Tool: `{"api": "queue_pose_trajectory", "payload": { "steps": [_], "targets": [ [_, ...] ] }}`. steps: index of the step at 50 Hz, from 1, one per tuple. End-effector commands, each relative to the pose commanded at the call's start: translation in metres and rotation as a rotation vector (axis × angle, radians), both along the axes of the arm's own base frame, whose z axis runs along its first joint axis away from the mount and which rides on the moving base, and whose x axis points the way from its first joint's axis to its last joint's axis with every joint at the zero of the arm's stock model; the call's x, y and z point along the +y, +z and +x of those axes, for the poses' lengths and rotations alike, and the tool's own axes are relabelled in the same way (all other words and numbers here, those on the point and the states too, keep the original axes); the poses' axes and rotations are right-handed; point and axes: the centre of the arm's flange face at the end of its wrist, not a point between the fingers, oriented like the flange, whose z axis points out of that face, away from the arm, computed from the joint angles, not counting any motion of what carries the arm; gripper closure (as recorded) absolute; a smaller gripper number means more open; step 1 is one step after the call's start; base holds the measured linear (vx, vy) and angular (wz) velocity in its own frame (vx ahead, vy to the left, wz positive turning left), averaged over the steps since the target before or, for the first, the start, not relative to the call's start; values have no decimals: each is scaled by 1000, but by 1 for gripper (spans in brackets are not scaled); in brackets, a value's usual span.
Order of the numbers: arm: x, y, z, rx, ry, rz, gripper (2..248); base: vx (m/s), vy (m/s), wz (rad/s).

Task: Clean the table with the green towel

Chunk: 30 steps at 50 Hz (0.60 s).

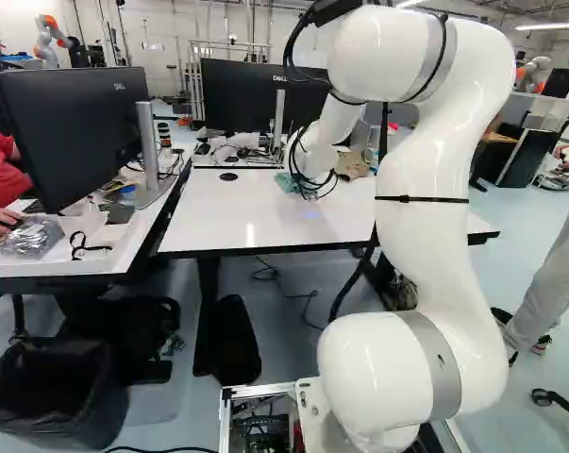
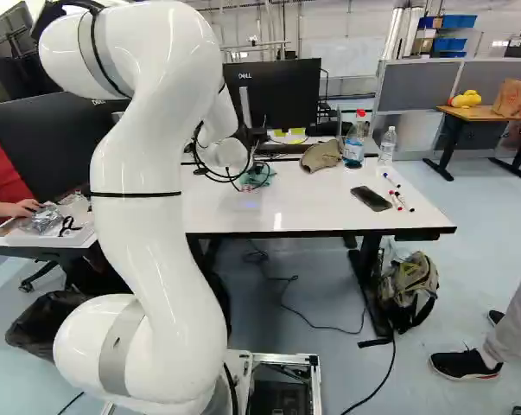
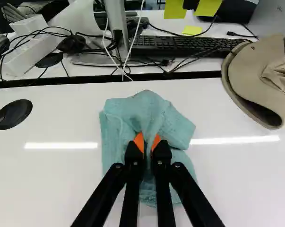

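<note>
The jaws were pinched nearly together on a bunched fold of the green towel [image 3: 175,125], which lay on the counter [image 3: 52,179]; the grasp was made, but how much had been wiped could not be told. Near the towel sat a cap [image 3: 248,71], with a phone [image 2: 371,199], markers [image 2: 398,201] and bottles [image 2: 355,145] farther off that way, likely blocking a full wipe.

We are seeing a bright room, a ceiling light [image 1: 550,25] glowing in the left base view. White glare is streaking the table [image 3: 33,184] in the wrist view, highlights are gleaming on the arm [image 1: 421,245], and shadow is dimming the floor [image 2: 329,285] beneath.
</note>
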Motion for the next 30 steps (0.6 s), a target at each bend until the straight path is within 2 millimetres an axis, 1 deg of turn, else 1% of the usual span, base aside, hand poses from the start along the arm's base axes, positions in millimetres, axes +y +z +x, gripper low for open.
{"api": "queue_pose_trajectory", "payload": {
  "steps": [30],
  "targets": [
    [0, -2, -2, 34, 0, 1, 213, 0, 0, 0]
  ]
}}
